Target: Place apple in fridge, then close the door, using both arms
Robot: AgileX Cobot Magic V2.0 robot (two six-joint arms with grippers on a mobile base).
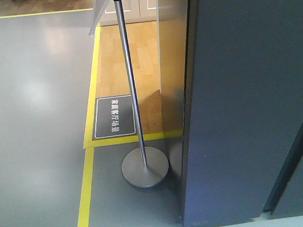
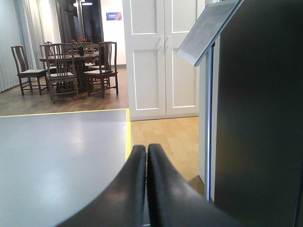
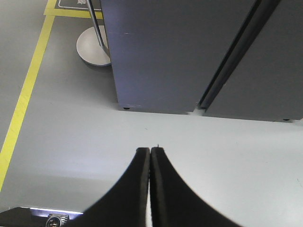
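The apple is not in view. The fridge (image 1: 246, 100) is the tall dark grey block on the right; its foot also shows in the right wrist view (image 3: 161, 52). Its door (image 3: 156, 71) shows only its dark grey outside, with a dark seam (image 3: 232, 52) beside it, and no white inside shows. My left gripper (image 2: 147, 147) is shut and empty, with the fridge's dark side (image 2: 260, 118) on its right. My right gripper (image 3: 150, 150) is shut and empty over the grey floor, a short way in front of the fridge's foot. Neither arm shows in the front view.
A sign stand with a round metal base (image 1: 145, 167) and a thin pole (image 1: 129, 67) stands just left of the fridge; its tilted board (image 2: 206, 30) is overhead. Yellow floor tape (image 1: 85, 204) runs along the left. White cupboard doors (image 2: 161, 56), wooden chairs and a table (image 2: 71, 66) are farther off.
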